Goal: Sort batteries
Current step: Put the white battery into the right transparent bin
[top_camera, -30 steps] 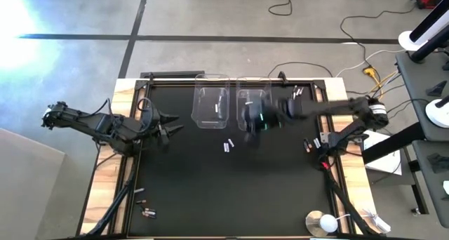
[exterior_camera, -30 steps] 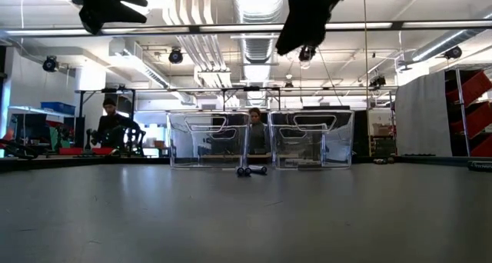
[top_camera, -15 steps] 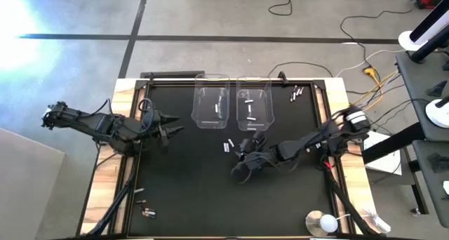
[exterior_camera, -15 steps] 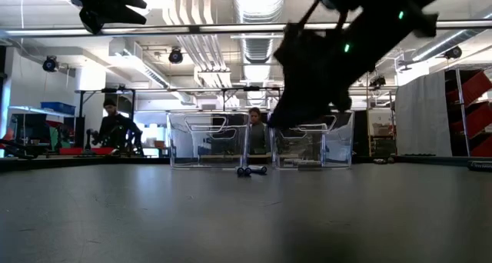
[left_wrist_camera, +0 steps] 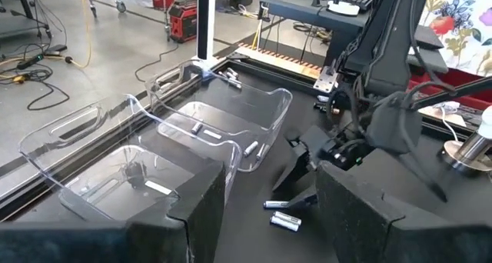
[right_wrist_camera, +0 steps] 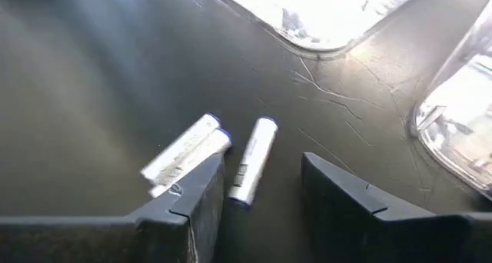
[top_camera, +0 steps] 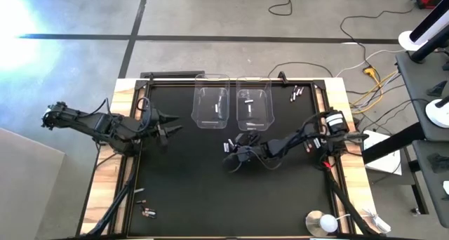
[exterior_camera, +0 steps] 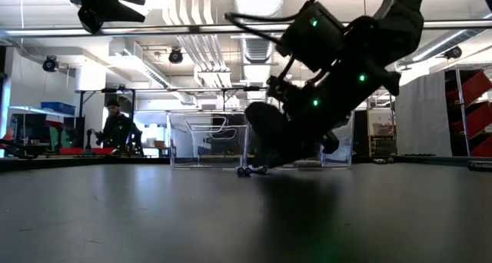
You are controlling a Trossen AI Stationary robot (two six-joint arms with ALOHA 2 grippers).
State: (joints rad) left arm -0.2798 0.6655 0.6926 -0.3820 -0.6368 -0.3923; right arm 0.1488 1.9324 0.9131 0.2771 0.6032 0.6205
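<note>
The 3 silver-white batteries (right_wrist_camera: 231, 161) lie on the black table mat (top_camera: 189, 184) just in front of the 2 clear bins, at about 12 o'clock from the mat's middle. 2 of them lie side by side, touching; the 3rd, a single cell (right_wrist_camera: 251, 171), lies just beside them, tilted a little away. These are small, stiff metal cylinders, light and smooth, so they will likely roll at a nudge and slip from a skewed pinch. The best hold looks to be across the barrel at mid-length, the fingers square to its axis.

The right gripper (top_camera: 235, 158) is stretched from the 3 o'clock edge toward the centre, its arm raised over the mat and sloping steeply down, wrist pitched down. Its fingers stand spread, straddling the near end of the single cell without pinching it. One finger (right_wrist_camera: 192, 205) sits close to the touching pair, so closing here could bump them.

More cells lie in the right bin (top_camera: 253, 107) and at least 1 in the left bin (top_camera: 210, 107); others rest near 1 o'clock (top_camera: 296, 92) and 7 o'clock (top_camera: 146, 212).

The left gripper (top_camera: 170, 128) waits at the 9 o'clock edge, raised, fingers spread and empty.
</note>
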